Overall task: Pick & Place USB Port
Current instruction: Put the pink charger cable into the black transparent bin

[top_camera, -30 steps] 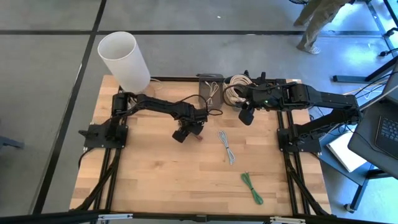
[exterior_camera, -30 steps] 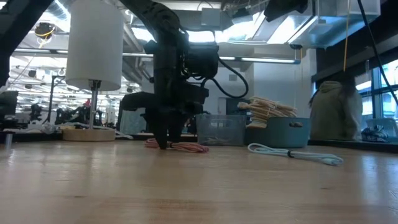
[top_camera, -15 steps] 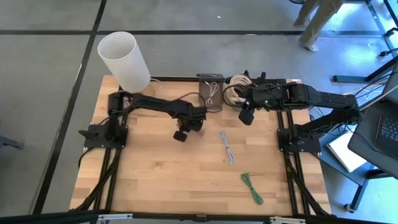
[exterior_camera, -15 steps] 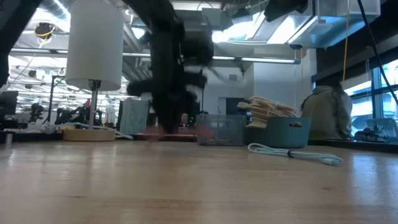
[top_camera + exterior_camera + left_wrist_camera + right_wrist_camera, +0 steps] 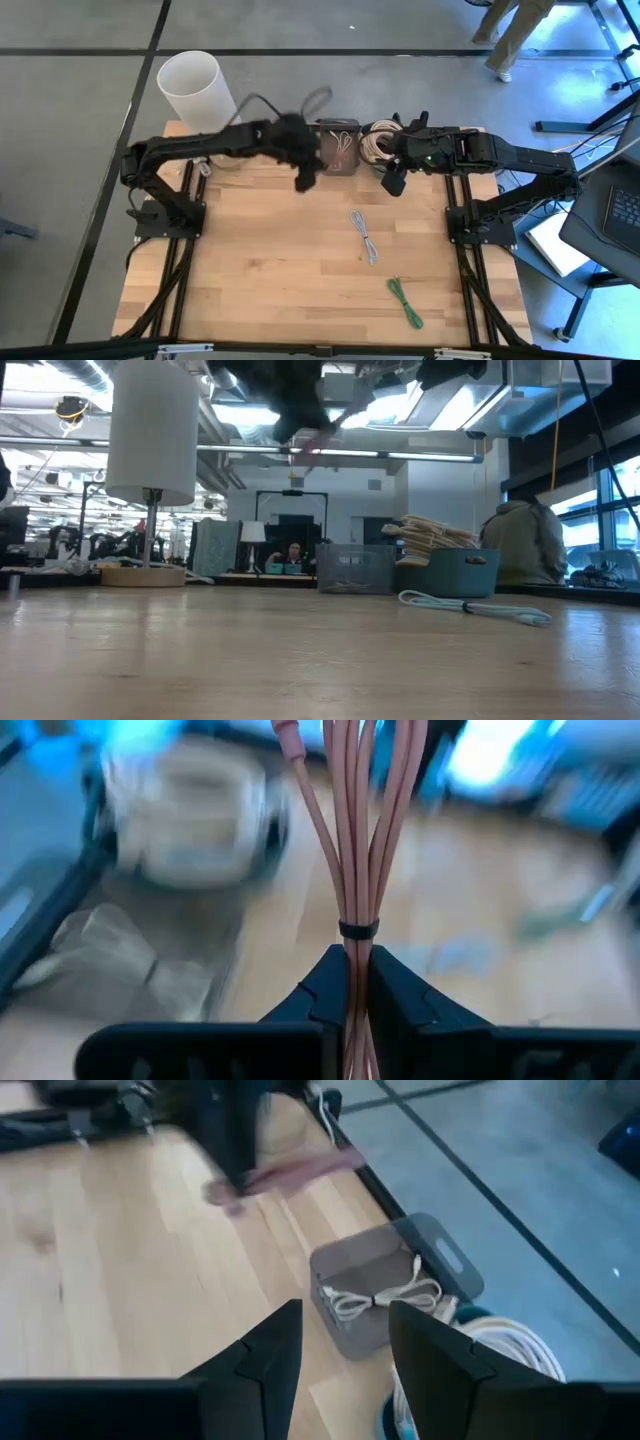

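Left gripper (image 5: 347,982) has clamped on the pink coiled cable (image 5: 350,840) and lifted it off the table, carrying it up beside the grey bin (image 5: 338,146). Pick looks done; the drop into the bin remains. Right gripper (image 5: 345,1342) hangs with fingers apart over the teal bowl (image 5: 459,572), holding nothing.

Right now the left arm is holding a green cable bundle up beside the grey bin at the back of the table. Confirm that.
Not quite: the colour is wrong. The bundle pinched in the left gripper is pink cable, as the left wrist view shows. The green cable lies loose on the table near the front in the high view. The rest holds: the left arm is raised beside the grey bin at the back.
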### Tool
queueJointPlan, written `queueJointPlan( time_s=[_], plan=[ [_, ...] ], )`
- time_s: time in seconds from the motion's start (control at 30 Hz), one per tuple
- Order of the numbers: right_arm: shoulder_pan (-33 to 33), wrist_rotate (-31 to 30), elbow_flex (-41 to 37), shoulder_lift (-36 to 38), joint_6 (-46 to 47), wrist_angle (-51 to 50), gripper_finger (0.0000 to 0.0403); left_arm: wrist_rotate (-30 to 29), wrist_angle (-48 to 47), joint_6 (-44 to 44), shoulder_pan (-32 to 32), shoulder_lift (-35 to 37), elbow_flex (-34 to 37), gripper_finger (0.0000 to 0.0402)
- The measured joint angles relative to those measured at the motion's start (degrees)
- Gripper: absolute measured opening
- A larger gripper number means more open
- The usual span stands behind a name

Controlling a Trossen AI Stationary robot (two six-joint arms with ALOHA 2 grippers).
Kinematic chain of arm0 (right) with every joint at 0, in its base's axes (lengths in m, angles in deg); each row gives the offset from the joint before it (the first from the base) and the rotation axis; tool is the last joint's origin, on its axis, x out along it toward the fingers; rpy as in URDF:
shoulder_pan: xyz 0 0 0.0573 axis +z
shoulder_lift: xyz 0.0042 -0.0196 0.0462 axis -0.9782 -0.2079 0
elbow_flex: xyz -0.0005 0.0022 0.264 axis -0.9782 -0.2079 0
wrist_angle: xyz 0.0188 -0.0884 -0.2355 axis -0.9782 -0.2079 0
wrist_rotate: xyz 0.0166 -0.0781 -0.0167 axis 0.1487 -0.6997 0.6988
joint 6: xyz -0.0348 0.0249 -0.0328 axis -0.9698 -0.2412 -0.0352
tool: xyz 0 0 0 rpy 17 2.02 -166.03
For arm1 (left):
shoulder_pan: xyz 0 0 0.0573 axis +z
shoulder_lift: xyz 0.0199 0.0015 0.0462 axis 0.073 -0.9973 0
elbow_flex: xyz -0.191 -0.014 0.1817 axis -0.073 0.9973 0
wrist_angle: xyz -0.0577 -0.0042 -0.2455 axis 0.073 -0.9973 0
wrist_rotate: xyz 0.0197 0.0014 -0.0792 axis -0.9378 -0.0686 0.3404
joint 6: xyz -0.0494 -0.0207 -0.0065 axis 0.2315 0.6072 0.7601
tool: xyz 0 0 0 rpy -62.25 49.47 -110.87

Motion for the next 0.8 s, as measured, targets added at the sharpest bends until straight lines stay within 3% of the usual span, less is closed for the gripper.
queueJointPlan(
  time_s=[0.17,0.3,0.5,0.63,0.8],
  plan=[
    [0.04,0.61,0.00,0.00,-0.01,0.98,0.0155,11.26,18.74,13.63,7.02,-1.24,-0.06,0.0016],
    [0.33,0.63,0.00,0.00,1.37,-0.25,0.0156,17.60,23.99,21.41,11.57,-4.34,-0.07,0.0016],
    [0.35,1.49,0.00,0.00,1.53,-0.22,0.0156,20.52,23.60,27.39,14.99,-11.79,0.04,0.0015],
    [0.37,1.51,0.00,0.00,1.54,-0.20,0.0156,23.98,30.06,33.57,16.09,-16.66,-0.05,0.0014],
    [0.37,1.51,0.00,0.00,1.72,-0.12,0.0156,23.81,37.50,41.72,17.11,-21.59,0.02,0.0014]
  ],
)
